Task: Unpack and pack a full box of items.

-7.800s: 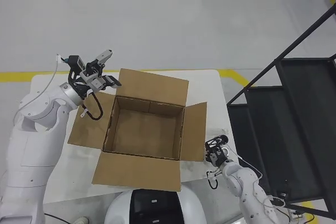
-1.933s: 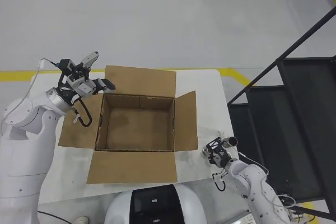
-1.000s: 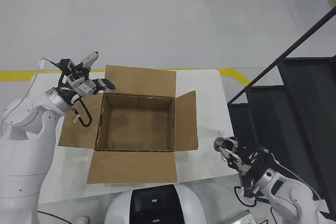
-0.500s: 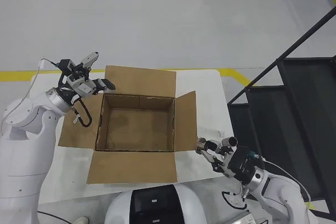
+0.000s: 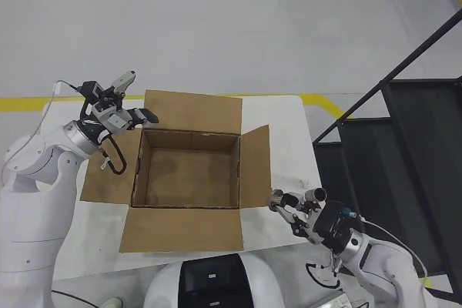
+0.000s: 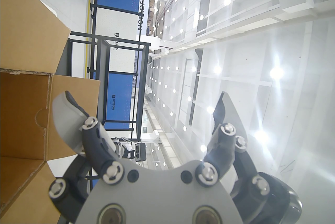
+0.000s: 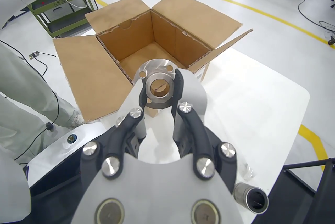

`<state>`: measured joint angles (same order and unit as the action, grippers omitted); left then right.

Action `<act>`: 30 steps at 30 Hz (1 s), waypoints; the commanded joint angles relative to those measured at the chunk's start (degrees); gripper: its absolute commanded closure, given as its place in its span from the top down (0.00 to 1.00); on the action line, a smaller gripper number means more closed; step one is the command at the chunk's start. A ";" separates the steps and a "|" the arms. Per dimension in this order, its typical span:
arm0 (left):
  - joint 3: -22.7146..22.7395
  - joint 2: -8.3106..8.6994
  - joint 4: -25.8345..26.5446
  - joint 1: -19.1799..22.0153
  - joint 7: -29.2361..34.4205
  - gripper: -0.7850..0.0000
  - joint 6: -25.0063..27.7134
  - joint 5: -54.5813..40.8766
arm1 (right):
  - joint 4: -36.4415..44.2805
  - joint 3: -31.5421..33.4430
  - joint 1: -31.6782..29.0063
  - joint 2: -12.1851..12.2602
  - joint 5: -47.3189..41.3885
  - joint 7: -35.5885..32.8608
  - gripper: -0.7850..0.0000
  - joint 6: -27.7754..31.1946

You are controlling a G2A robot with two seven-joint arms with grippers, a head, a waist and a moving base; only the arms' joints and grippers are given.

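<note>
An open cardboard box (image 5: 186, 179) with all flaps spread stands mid-table; its inside looks bare. My right gripper (image 7: 160, 90) is shut on a round metal flange (image 7: 156, 73) with bolt holes, held above the table off the box's near right corner (image 5: 277, 202). The box (image 7: 157, 48) lies just beyond the flange. My left gripper (image 5: 135, 96) hangs open in the air by the box's far left corner, nothing between its fingers (image 6: 68, 115); a box flap (image 6: 24, 115) shows beside them.
A short metal sleeve (image 7: 250, 198) lies on the white table (image 7: 248, 104) near its edge, under my right wrist. A dark stair frame (image 5: 400, 138) stands right of the table. A person's clothed legs (image 7: 23, 94) stand at the table's near side, toward the left.
Over the last second my right arm moved only slightly by the box's near right corner with the flange. The left arm held still.
</note>
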<state>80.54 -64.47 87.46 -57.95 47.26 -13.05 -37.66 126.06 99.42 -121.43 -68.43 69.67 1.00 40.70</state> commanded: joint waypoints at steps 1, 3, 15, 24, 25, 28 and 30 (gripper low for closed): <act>0.00 0.00 0.00 0.00 0.00 1.00 0.00 0.00 | -0.90 -1.26 1.70 -0.02 -1.17 0.85 0.00 -0.35; 0.00 0.00 0.00 0.00 0.00 1.00 0.00 0.00 | -1.04 -3.47 4.53 0.04 -1.02 0.98 0.00 0.65; 0.00 0.00 0.00 0.00 0.00 1.00 0.00 0.00 | -9.12 -22.45 27.09 -0.86 2.04 -8.56 0.00 -4.95; 0.00 0.00 0.00 0.00 0.00 1.00 0.00 0.00 | -13.52 -30.29 33.46 -1.72 6.55 -18.16 0.65 -13.61; 0.00 0.00 0.00 0.00 0.00 1.00 0.00 0.00 | -13.81 -30.89 33.62 -1.77 6.34 -18.86 1.00 -13.77; 0.00 0.00 0.00 0.00 0.00 1.00 0.00 0.00 | -14.23 -32.64 34.62 -1.89 6.95 -20.11 1.00 -13.92; 0.00 0.00 0.00 0.00 0.00 1.00 0.00 0.00 | -14.31 -33.53 35.14 -2.07 6.09 -18.76 1.00 -14.70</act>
<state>80.54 -64.47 87.46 -57.95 47.26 -13.05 -37.66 111.76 66.18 -86.50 -70.45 76.06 -18.34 26.31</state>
